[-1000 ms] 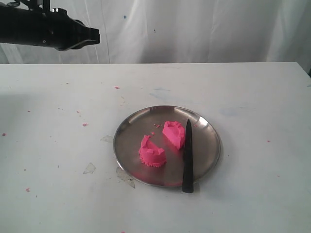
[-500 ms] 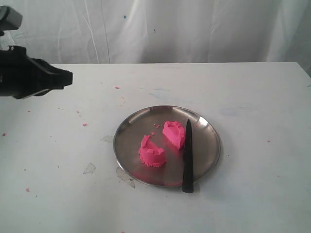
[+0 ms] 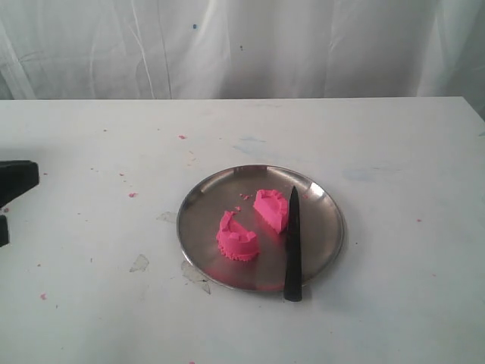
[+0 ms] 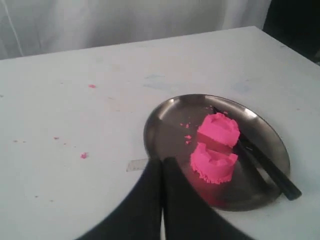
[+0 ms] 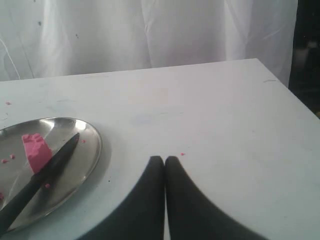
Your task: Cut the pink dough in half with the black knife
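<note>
Both grippers, left (image 4: 162, 165) and right (image 5: 164, 162), are pinched together on nothing; pink dough (image 3: 251, 222) already sits in two chunks, black knife (image 3: 292, 244) on the steel plate (image 3: 197, 208). Looks finished.

Bright, even light; soft shadows

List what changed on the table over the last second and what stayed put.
The left arm moved level from the upper left of the exterior view to the left edge and pulled back, nearly out of sight. Nothing was gripped or released. The two pink dough halves, the black knife and the steel plate lie as before.
</note>
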Controlling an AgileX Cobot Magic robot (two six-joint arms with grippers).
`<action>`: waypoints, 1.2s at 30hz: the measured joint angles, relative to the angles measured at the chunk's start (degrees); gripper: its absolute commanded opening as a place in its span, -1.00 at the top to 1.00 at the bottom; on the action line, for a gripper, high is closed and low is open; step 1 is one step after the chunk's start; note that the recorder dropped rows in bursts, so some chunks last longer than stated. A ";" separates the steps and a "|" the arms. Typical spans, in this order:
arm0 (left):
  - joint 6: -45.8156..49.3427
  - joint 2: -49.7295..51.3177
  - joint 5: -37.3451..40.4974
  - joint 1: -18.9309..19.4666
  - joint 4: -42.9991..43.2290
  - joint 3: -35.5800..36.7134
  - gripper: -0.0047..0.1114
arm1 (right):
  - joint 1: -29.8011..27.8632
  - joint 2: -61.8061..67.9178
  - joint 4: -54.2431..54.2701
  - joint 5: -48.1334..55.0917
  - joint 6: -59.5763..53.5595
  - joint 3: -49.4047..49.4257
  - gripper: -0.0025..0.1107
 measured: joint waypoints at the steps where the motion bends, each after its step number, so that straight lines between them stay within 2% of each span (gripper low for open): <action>1: -1.32 -1.46 -0.11 0.00 1.39 0.45 0.92 | 0.00 0.00 0.00 0.00 0.00 0.00 0.96; 4: -10.98 -6.50 0.03 0.00 12.60 1.54 0.92 | 0.00 0.00 0.00 0.00 0.00 0.00 0.96; 9: -39.72 -14.13 0.03 0.00 40.14 3.79 0.92 | 0.00 0.00 0.00 0.00 0.00 0.00 0.96; 12: -50.39 -17.28 -0.23 0.00 49.96 6.02 0.92 | 0.00 0.00 0.00 0.00 0.00 0.00 0.96; 17: -55.19 -22.74 -2.69 0.00 54.89 12.12 0.92 | 0.00 0.00 0.00 0.00 0.00 0.00 0.96; 24: -56.09 -30.26 -4.38 0.00 56.58 19.82 0.92 | 0.00 0.00 0.00 0.00 0.00 0.00 0.96; 28: -60.73 -33.60 -5.30 0.00 59.12 23.66 0.92 | 0.00 0.00 0.00 0.00 0.00 0.00 0.96; 36: -64.76 -38.32 -5.17 0.00 63.14 24.61 0.92 | 0.00 0.00 0.00 0.00 0.00 0.00 0.96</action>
